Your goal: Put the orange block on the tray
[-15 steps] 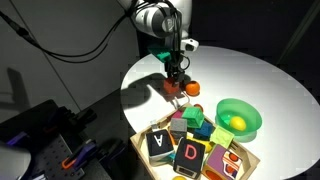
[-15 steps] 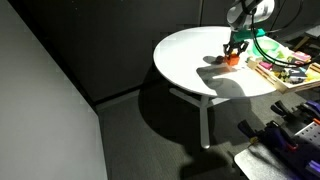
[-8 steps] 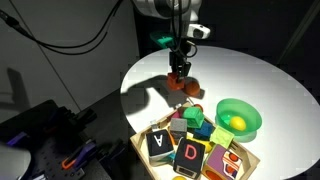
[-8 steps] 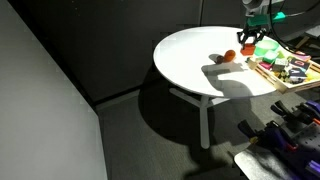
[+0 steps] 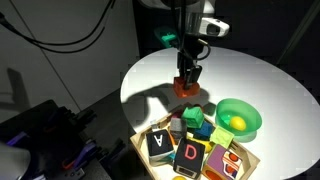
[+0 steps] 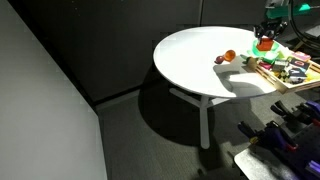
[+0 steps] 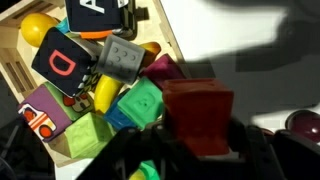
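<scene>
The orange block (image 7: 200,116) hangs clear of the round table (image 5: 250,70), clamped between the fingers of the gripper (image 5: 187,78), near the edge of the wooden tray (image 7: 172,40). I judge it light, rigid and smooth. A grip across two flat opposite faces suits it. The tray is crowded with toy blocks (image 7: 125,58), so free space for it is tight.

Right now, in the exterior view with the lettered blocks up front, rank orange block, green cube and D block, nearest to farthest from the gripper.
1. orange block: clamped in the gripper itself.
2. green cube: a little toward the camera from it.
3. D block: farthest, at the front, closest to the camera.
</scene>
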You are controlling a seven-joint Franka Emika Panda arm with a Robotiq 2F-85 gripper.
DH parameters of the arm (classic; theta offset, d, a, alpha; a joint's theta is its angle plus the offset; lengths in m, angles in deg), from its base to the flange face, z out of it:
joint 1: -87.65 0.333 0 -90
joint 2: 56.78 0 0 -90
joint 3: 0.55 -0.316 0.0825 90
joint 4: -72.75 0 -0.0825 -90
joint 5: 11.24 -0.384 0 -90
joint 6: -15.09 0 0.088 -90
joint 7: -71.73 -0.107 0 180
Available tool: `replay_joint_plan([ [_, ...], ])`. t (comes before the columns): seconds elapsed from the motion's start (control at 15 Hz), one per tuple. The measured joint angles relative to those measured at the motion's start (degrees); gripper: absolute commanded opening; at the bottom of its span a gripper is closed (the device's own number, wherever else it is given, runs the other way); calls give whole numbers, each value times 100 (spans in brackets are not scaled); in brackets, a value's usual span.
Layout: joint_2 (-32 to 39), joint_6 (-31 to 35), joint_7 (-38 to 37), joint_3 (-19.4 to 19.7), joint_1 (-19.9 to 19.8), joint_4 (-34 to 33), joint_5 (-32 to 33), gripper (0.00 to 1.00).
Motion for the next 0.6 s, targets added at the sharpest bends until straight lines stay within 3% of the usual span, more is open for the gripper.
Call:
replay_joint_plan([
  [0.6,-80,63,441,167,-750,116,0,25],
])
